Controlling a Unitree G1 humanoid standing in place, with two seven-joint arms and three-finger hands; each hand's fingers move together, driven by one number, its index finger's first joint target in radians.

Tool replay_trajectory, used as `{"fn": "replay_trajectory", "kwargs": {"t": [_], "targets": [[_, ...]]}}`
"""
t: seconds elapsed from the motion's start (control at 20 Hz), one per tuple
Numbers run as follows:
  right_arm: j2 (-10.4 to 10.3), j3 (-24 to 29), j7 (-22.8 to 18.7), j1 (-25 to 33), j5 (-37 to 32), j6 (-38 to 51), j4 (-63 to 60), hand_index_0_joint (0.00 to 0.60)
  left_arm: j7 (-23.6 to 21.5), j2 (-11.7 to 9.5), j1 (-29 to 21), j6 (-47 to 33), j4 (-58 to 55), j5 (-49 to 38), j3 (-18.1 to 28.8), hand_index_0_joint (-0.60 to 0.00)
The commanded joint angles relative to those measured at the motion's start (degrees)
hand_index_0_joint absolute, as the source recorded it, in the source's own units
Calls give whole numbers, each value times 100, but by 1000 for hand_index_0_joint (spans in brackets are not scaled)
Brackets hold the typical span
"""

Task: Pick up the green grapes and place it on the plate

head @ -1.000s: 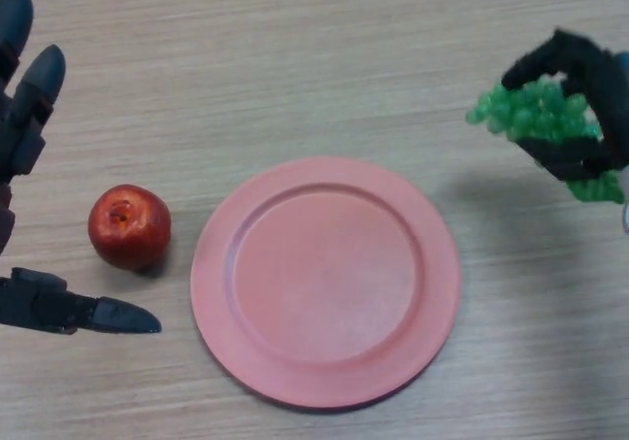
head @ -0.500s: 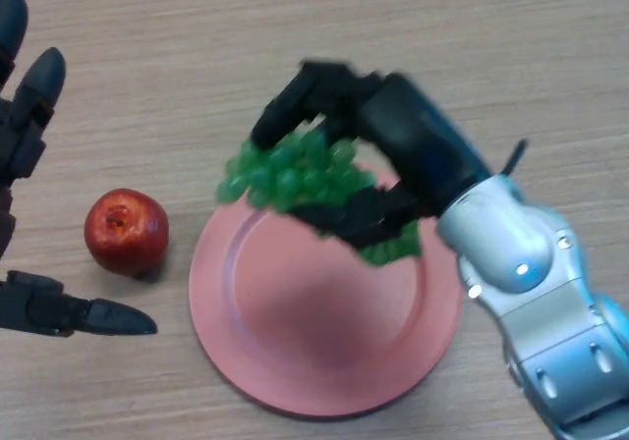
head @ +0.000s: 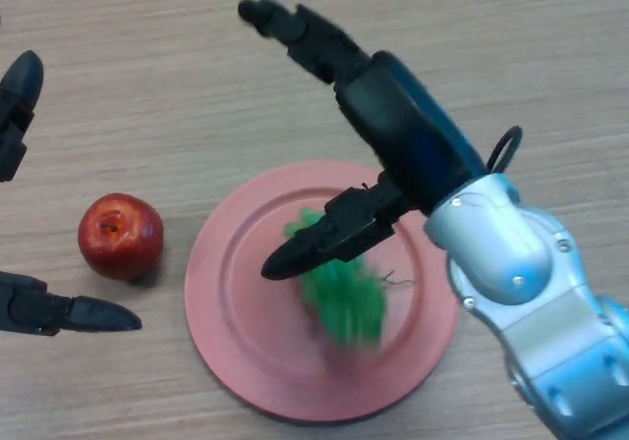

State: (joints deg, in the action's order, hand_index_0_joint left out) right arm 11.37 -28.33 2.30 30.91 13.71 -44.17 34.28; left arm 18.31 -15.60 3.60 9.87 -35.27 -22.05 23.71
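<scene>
The green grapes (head: 344,298) lie on the pink plate (head: 236,342), right of its middle, free of any hand. My right hand (head: 398,131) is above the plate with its fingers stretched straight out to the upper left and its thumb (head: 314,247) pointing left just over the grapes. It holds nothing. My left hand (head: 39,310) is at the left edge, open, its fingers spread either side of the red apple (head: 121,236).
The red apple sits on the wooden table (head: 521,57) just left of the plate. My right forearm (head: 521,293) covers the plate's right rim.
My right hand carried the grapes from the right over the plate, then opened. The grapes dropped onto the plate. The left hand shifted slightly left.
</scene>
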Motion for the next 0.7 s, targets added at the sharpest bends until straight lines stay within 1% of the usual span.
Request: {"fn": "replay_trajectory", "kwargs": {"t": [0.05,0.1,0.15,0.2,0.25,0.3,0.35,0.4,0.45,0.55,0.7], "targets": [[-48,1094,66,-211,77,722,708,0,-76,-302,-112,-691,-402,-221,468,0],[-48,1282,197,-378,44,789,841,0,-72,-304,-127,-674,-410,-215,459,0],[-48,1789,444,-791,-156,952,1147,0,-63,-310,-155,-647,-410,-171,416,0],[-48,2038,528,-1013,-318,1107,1230,0,-68,-319,-176,-634,-413,-140,397,0],[-48,2571,675,-1485,-769,1435,1358,0,-80,-332,-223,-648,-402,-76,365,0],[1,2753,681,-1671,-960,1588,1383,0,-87,-334,-233,-655,-398,-47,351,0],[122,3044,651,-2008,-1296,1845,1456,0,-113,-339,-254,-644,-408,-9,321,0],[170,3132,617,-2136,-1440,1923,1500,0,-127,-340,-263,-628,-419,9,296,0],[213,3278,544,-2336,-1796,1890,1650,0,-144,-321,-269,-617,-437,77,208,0],[276,3320,411,-2466,-2056,1827,1791,0,-262,-335,-361,-560,-388,222,79,0],[298,3266,377,-2559,-2120,1862,1838,0,-386,-416,-491,-297,-433,377,-11,0]]}}
